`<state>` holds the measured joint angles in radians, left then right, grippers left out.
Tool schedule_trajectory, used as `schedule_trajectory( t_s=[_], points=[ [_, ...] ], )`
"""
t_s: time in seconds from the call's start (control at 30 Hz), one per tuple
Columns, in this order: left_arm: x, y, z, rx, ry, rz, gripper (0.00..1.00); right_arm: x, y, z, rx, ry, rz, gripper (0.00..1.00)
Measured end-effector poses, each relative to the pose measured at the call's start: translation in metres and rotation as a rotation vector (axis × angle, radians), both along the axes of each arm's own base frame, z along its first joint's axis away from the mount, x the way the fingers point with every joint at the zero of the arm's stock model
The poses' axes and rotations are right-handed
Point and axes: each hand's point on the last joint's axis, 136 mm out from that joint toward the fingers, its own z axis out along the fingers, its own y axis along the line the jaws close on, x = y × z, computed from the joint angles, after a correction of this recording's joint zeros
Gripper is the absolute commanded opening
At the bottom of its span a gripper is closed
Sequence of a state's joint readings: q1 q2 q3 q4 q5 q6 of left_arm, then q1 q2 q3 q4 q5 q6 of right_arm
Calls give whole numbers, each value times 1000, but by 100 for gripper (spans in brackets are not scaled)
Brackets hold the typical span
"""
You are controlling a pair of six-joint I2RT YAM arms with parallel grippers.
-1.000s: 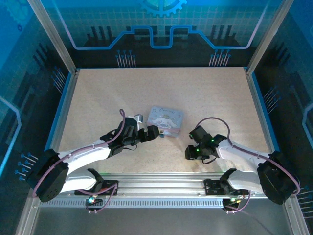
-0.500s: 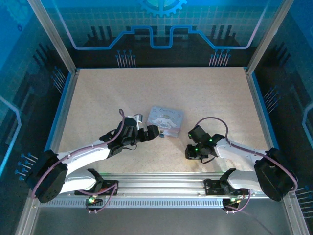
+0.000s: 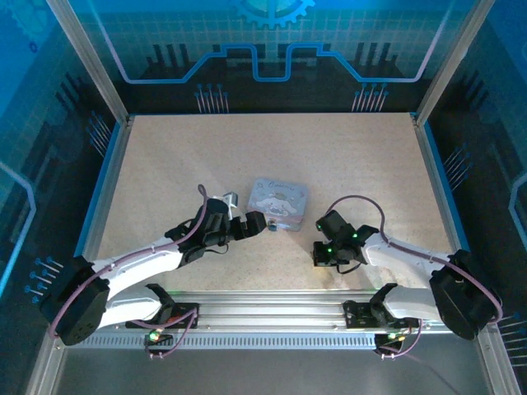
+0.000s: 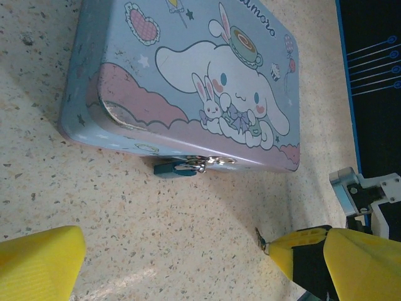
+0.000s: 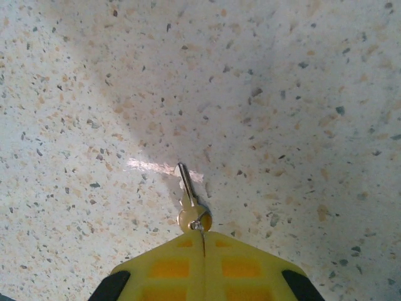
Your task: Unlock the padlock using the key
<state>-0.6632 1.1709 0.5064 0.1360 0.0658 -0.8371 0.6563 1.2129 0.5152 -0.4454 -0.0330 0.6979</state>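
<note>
That tiny slim metal key (image 5: pixel 187 191) looks light, stiff and slippery. The right gripper (image 5: pixel 203 237) seems clamped on its round bow, best spot imo. The left gripper (image 4: pixel 172 248) gapes wide.

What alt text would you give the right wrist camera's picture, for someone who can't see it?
The right claw, yellow and shut, pinches the head of a small key that lies on a speckled table, its blade pointing away from the claw.

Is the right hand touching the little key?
Touching. Right wrist view: the right hand pinches the round head of the small golden metal key.
</note>
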Motion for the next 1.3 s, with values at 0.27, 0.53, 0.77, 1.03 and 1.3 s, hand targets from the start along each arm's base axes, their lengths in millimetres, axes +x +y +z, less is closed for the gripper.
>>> schedule_trajectory(
  t_s=[0.27,0.53,0.77,1.03,1.3],
  points=[
    [-2,1,9,-40,9,24,99,4,3,13,28,-56,23,0],
    [-8,0,6,-177,120,107,99,9,8,30,79,-120,31,0],
    [-8,-11,10,-354,217,169,99,15,14,47,118,-170,33,0],
    [-9,-34,30,-543,287,188,99,24,39,82,206,-247,74,0],
    [-12,-53,33,-663,354,204,97,34,74,127,320,-353,127,0]
  ],
)
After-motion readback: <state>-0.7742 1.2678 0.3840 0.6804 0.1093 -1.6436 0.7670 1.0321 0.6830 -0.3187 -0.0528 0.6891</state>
